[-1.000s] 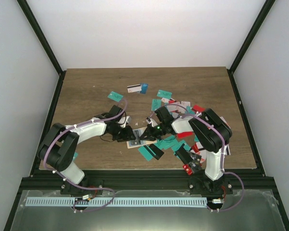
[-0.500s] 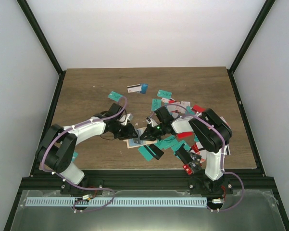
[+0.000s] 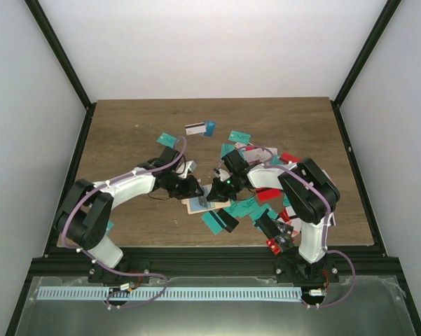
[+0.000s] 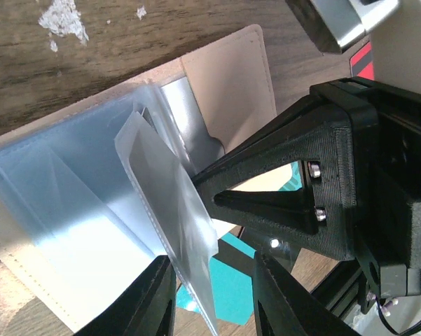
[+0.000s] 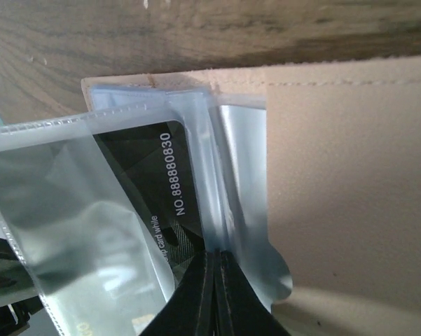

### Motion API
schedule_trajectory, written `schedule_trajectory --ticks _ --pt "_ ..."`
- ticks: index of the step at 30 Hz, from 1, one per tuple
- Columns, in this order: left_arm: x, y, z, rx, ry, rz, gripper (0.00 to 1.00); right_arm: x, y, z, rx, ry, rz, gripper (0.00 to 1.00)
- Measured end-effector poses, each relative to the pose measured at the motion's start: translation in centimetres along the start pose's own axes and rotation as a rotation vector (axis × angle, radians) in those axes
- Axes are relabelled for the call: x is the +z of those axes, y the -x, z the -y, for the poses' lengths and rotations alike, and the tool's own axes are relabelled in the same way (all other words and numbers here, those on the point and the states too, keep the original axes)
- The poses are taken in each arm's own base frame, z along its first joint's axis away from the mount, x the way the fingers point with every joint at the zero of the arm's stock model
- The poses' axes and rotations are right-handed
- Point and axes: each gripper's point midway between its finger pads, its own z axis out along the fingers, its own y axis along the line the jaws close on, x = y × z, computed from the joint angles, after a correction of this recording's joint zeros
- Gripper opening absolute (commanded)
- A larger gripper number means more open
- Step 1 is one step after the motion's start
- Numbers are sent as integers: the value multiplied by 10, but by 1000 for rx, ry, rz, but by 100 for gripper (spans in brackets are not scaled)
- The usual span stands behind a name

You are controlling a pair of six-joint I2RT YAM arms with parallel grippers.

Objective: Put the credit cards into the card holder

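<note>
Card holder [image 3: 198, 206] lies open and flat on the table [image 3: 126, 140], near its front centre, between the two grippers. Tan inner flap [image 5: 350, 175] faces up. A stack of clear plastic sleeves [image 4: 70, 196] is fanned out from the fold. Contents: one black card [image 5: 161, 182] sits inside a sleeve, seen through the plastic in the right wrist view. Printed along its edge in white: "NO.888880830". A second line of smaller print below it is cut off and only partly legible. The other sleeves visible look empty; the rest are hidden by glare. Right gripper [image 5: 216, 257]: jaws clenched together, with the tips at the edge of the sleeve stack beside the flap. Cannot tell whether a sleeve is caught between them. Left gripper [image 4: 211, 260]: jaws released and standing apart. One loose sleeve leaf [image 4: 171, 217] stands up from the stack and runs down between the fingers [image 4: 157, 301]. It lies close to one finger and clear of the other, so it is not pinched. Credit cards [image 3: 221, 220] are loose on the table around the holder. Teal ones lie just in front of the holder and partly under it. A teal card [image 3: 167, 139] lies behind the left arm. A white card with a dark stripe [image 3: 193, 129] touches a blue one farther back. A mixed red, white and teal cluster [image 3: 270, 155] spreads to the right under the right arm. No print on these can be read from the top view. Pale scuffs [image 4: 63, 17] mark the wood beside the holder.
</note>
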Motion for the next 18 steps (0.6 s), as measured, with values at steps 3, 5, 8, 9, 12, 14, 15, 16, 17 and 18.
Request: schedule_trajectory --ticks 3,5,8,9,12,14,15,16,17,18 --pt "2 2 1 1 0 -1 32 -3 3 2 2 -38 7 11" --pt "4 4 1 1 0 -3 32 -6 5 2 2 -57 13 14" --pt "6 5 1 0 -1 -9 32 -10 9 0 -4 -83 23 20" --pt "7 5 1 -1 -1 -12 32 -11 10 0 -6 -90 27 22" --pt "10 7 1 -3 -2 -18 32 -17 14 -3 -13 -114 40 27" --pt "12 9 1 -4 -4 -21 32 -21 17 -5 -21 -129 50 29" --pt "13 11 2 -3 -5 -22 32 -23 17 -5 -24 -136 54 31" --pt "14 12 3 -2 -7 -23 32 -25 19 -5 -28 -146 60 32" --pt "15 14 5 1 -9 -22 32 -27 20 -6 -28 -155 65 33" --pt "16 16 6 4 -11 -21 32 -30 21 -6 -28 -163 72 34"
